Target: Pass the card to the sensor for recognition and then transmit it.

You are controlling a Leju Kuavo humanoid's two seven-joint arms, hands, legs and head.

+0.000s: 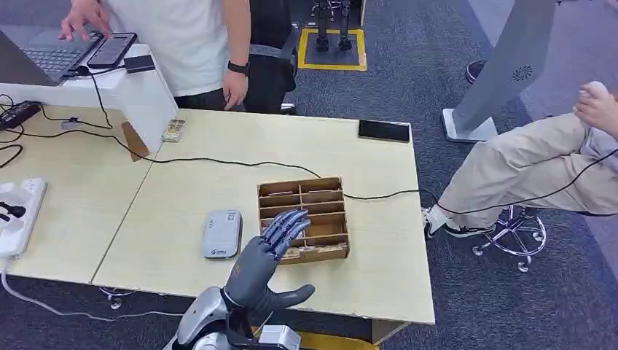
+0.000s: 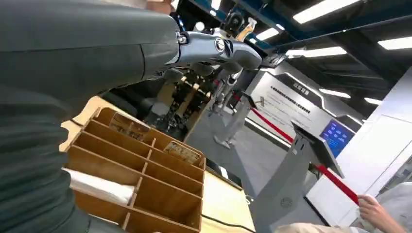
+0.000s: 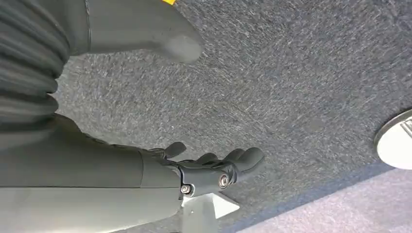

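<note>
Wooden divider box [image 1: 304,217] sits on the counter [image 1: 182,182], white cards [image 2: 99,187] lying in a near compartment. Left hand [image 1: 271,251] hovers over its near edge, fingers spread, holding nothing. Grey sensor [image 1: 222,233] lies just beside the box. Right hand [image 3: 204,167] hangs over carpet, fingers loose, empty.

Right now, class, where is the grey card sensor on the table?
In the head view, the sensor lies flat near the table's front edge, just left of the wooden organizer.
</note>
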